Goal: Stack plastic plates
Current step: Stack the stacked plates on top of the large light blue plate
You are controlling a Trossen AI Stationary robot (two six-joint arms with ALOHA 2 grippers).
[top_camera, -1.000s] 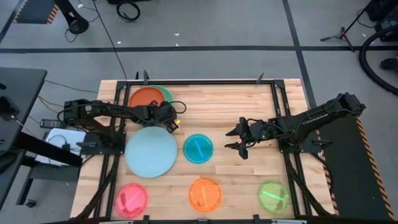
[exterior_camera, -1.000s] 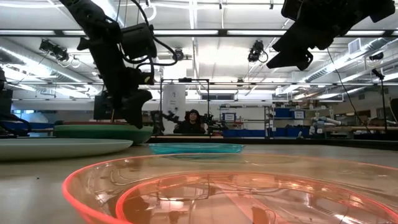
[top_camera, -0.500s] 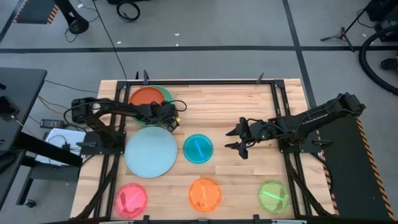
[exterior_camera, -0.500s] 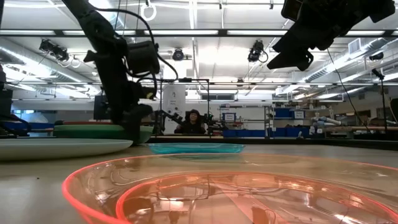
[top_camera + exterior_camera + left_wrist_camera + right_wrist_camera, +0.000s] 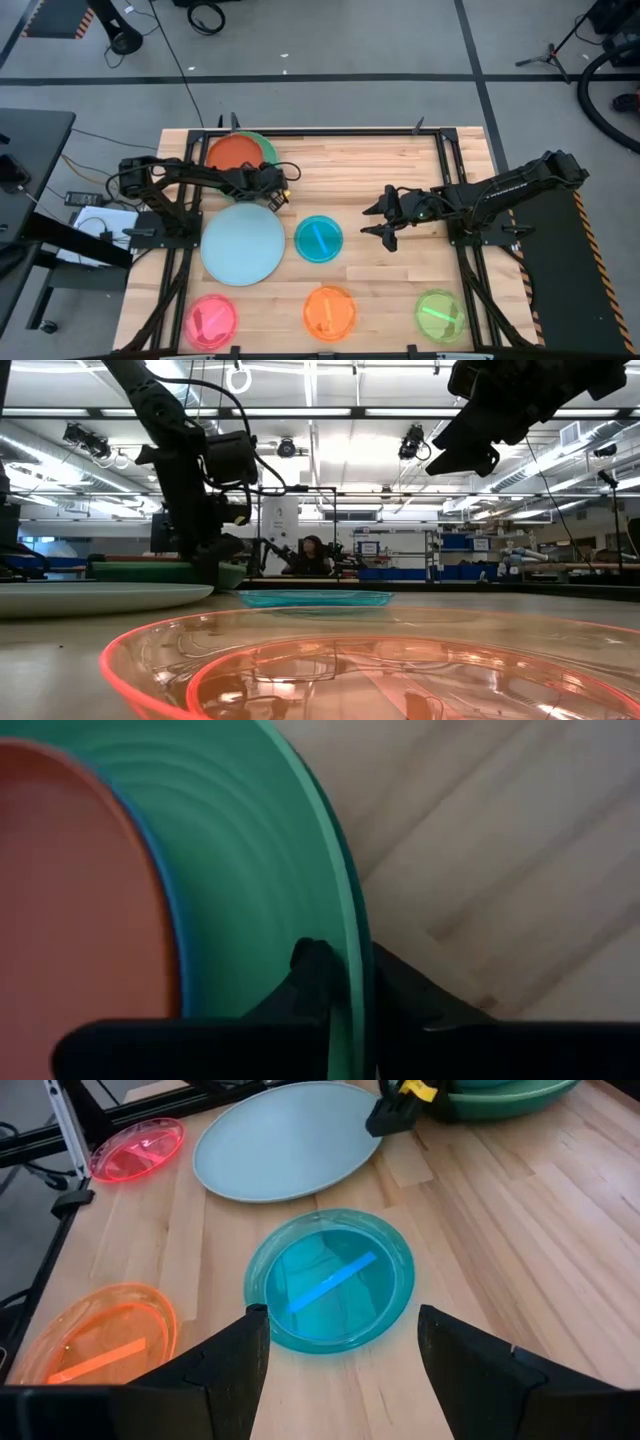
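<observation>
A stack of plastic plates stands at the table's far left: a red-orange plate (image 5: 234, 155) on top, a blue rim (image 5: 168, 920) under it, and green plates (image 5: 260, 870) below. My left gripper (image 5: 272, 192) is shut on the stack's near right rim. A large pale blue plate (image 5: 243, 243) lies flat in front of the stack, with a small teal plate (image 5: 319, 238) to its right. Pink (image 5: 211, 320), orange (image 5: 329, 312) and lime (image 5: 439, 315) small plates lie along the near edge. My right gripper (image 5: 385, 222) hangs open above the table, right of the teal plate. My left gripper pinches the raised rim of the green plates (image 5: 352, 982) at the stack's near right side. One finger (image 5: 312, 970) is inside the rim and the other (image 5: 405, 992) outside it. The fingers slant down from the table's left. The stack rests flat on the table.
Black frame rails (image 5: 452, 190) run along both sides of the wooden table. Bare wood lies at the far middle and far right (image 5: 370, 160). In the low view the orange plate (image 5: 370, 660) fills the foreground, and a person sits far off in the room.
My left gripper has sunk toward the near right rim of the plate stack and shut on it. The stack has shifted slightly toward the table's far edge.
</observation>
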